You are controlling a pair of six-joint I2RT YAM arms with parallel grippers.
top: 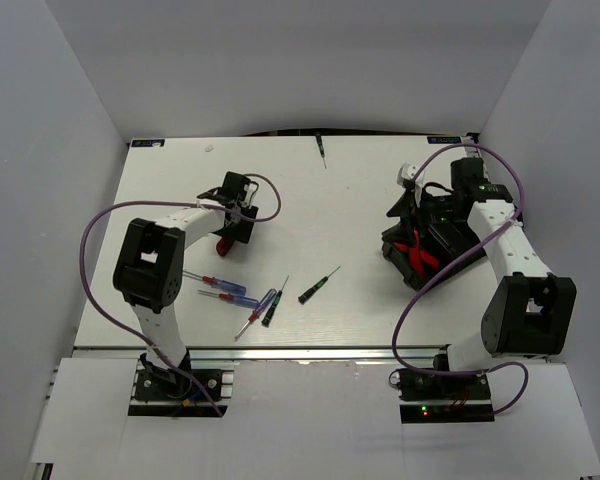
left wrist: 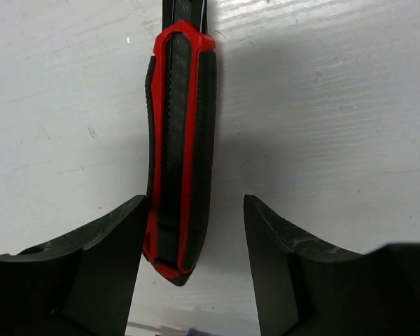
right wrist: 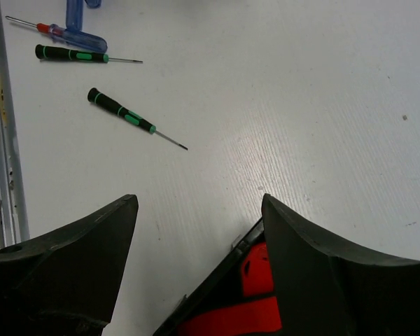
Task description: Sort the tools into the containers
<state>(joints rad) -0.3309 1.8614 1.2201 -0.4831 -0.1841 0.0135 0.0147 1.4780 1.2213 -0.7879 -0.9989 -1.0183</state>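
The left pincer (left wrist: 194, 203) stands open around a red-and-black knife (left wrist: 182, 140), whose long axis runs straight away between the fingers. The right pincer (right wrist: 199, 199) is open above a black bin (right wrist: 213, 283).

Knife (left wrist: 178, 161): flat on tabletop (top: 360, 200), L of centre, lengthwise btwn fingers of L pincer (left wrist: 194, 203), nearer one finger.
Screwdriver bunch (top: 232, 291): four close together, in front of knife, twd near edge.
Single screwdriver (top: 318, 285): just R of bunch, apart from it.
Far screwdriver (top: 321, 150): alone at back edge, abt centre.
Bin (top: 392, 243): R side of tabletop, below R pincer (right wrist: 199, 199).
Binned knives (top: 420, 252): inside bin.
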